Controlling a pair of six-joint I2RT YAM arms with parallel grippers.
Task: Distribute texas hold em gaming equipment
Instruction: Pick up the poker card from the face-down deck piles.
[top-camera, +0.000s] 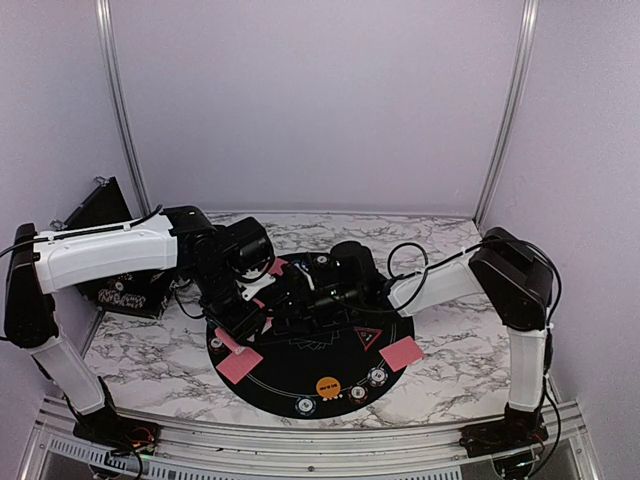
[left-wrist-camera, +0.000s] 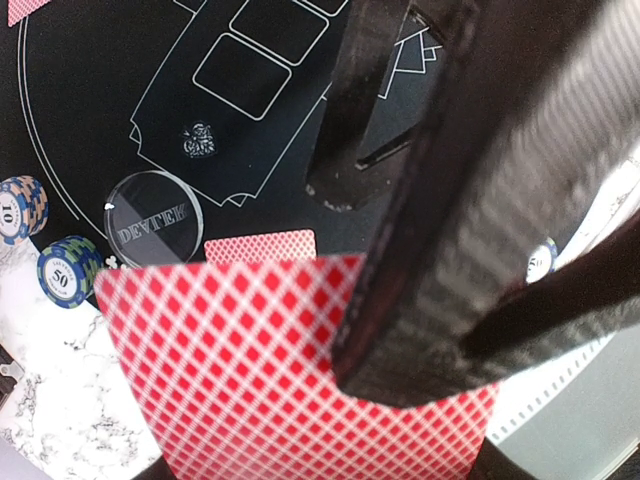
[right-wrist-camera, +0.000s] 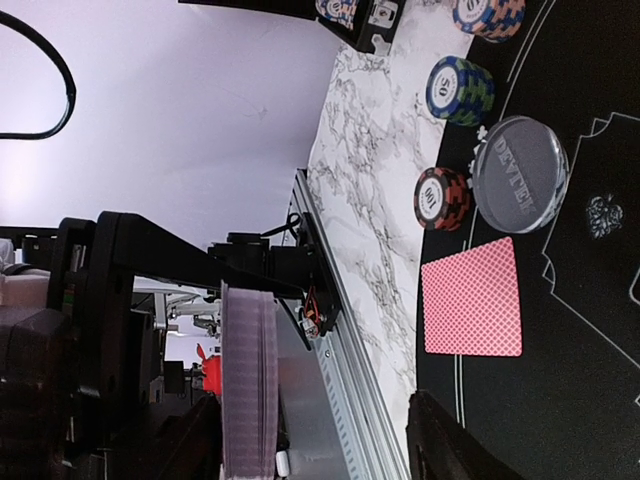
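Observation:
My left gripper (top-camera: 250, 305) (left-wrist-camera: 320, 445) is shut on a deck of red-backed cards (left-wrist-camera: 230, 370), its top card facing the left wrist camera. My right gripper (top-camera: 300, 293) (right-wrist-camera: 305, 430) stands open around that deck (right-wrist-camera: 248, 385), seen edge-on. One carbon-fibre finger (left-wrist-camera: 450, 250) lies across the top card; the other stays well apart. Single cards (top-camera: 238, 362) (top-camera: 401, 352) lie face down on the black mat (top-camera: 300, 380). A clear dealer button (left-wrist-camera: 152, 220) (right-wrist-camera: 520, 180) sits beside the left card (left-wrist-camera: 260, 245) (right-wrist-camera: 472, 298). The red triangle marker (top-camera: 366, 335) lies toward the mat's right edge.
Striped chip stacks (left-wrist-camera: 22, 208) (left-wrist-camera: 68, 270) (right-wrist-camera: 442, 197) stand by the mat's left edge. An orange disc (top-camera: 328, 386) and three chips (top-camera: 304, 405) (top-camera: 357, 392) (top-camera: 377, 376) sit along the mat's near rim. A black box (top-camera: 125, 290) stands at the left. The metal rail (top-camera: 300, 440) borders the near edge.

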